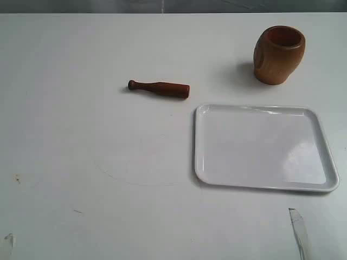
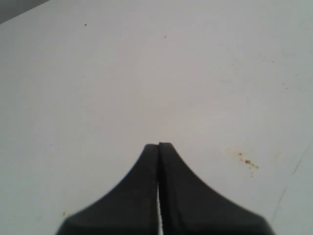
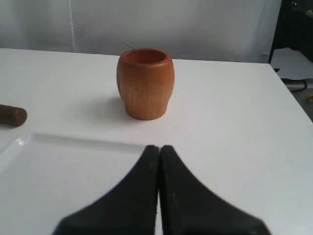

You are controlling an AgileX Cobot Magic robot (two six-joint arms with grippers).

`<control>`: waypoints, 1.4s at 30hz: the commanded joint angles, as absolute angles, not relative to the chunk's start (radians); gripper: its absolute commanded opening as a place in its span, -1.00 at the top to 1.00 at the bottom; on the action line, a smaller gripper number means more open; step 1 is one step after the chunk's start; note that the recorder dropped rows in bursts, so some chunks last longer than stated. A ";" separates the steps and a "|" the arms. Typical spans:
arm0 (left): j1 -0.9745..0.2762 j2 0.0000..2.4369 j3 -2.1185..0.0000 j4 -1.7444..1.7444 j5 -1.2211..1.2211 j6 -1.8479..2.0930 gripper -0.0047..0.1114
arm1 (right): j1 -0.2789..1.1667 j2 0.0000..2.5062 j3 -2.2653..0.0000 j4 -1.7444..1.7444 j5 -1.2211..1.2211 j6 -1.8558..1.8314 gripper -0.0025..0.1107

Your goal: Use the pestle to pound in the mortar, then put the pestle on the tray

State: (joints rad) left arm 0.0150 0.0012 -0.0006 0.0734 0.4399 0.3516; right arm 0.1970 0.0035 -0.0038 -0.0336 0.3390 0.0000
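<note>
Both closed and empty, the left gripper (image 2: 159,145) and right gripper (image 3: 159,147) needed opening before straddling the pestle (image 1: 159,88) crosswise

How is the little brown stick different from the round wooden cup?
The cup, a mortar, stands upright; the stick, a pestle, lies flat on its side. The mortar is fat, round and hollow; the pestle is thin with a small knob at one end. The mortar is lighter orange-brown; the pestle is darker reddish-brown. Both look wooden, and both sit on the white table, outside the tray.
</note>
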 commanded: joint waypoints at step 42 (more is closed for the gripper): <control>0.007 0.000 0.000 0.066 0.437 0.343 0.92 | 0.201 0.931 -0.929 -1.522 -0.423 1.185 0.96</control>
State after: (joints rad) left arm 0.0150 0.0012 -0.0006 0.0734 0.4399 0.3516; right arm 0.1970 0.7530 -0.7977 -0.9781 -0.5760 0.6735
